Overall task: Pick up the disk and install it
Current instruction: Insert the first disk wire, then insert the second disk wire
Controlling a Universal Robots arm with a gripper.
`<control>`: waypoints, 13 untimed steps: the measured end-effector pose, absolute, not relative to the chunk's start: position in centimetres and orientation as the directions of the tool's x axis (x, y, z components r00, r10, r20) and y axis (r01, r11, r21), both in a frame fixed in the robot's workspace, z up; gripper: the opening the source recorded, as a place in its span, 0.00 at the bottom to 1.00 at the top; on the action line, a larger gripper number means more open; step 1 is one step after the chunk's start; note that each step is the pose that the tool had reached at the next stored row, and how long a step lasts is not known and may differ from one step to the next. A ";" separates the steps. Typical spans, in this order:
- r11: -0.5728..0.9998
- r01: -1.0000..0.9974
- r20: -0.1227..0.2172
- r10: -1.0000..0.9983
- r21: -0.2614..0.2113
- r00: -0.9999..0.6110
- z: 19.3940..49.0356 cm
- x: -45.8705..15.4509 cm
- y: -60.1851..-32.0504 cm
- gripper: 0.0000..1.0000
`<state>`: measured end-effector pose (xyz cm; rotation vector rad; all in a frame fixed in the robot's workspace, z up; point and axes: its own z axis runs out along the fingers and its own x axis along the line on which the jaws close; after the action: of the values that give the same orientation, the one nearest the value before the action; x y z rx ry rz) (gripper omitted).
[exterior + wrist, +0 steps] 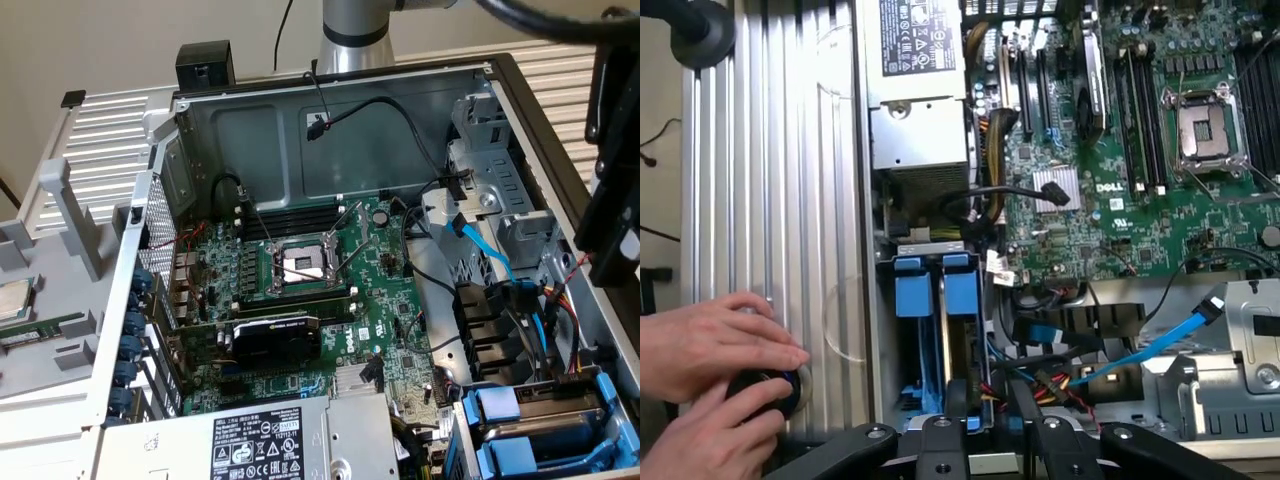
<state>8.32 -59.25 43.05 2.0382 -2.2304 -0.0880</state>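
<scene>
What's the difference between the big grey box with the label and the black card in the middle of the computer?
The power supply is grey metal with a black-and-white label; the card is black with a green logo. The power supply is bigger than the card. It sits at the case's edge, the card on the green board. Both lie inside the open case.

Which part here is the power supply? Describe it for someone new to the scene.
Find the open computer case with the green motherboard. At its near edge sits a grey metal box, the power supply; unlike its neighbours, it bears a black-and-white label.
</scene>
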 end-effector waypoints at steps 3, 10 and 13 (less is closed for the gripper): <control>0.096 -0.988 0.076 -0.993 0.120 -0.087 43.4 8.3 -59.0 0.31; 0.103 -0.988 0.142 -0.986 0.114 -0.087 43.5 8.3 -57.3 0.31; 0.104 -0.988 0.149 -0.985 0.113 -0.087 43.5 8.3 -56.3 0.31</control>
<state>8.29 -56.32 43.50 1.9858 -2.1873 0.0245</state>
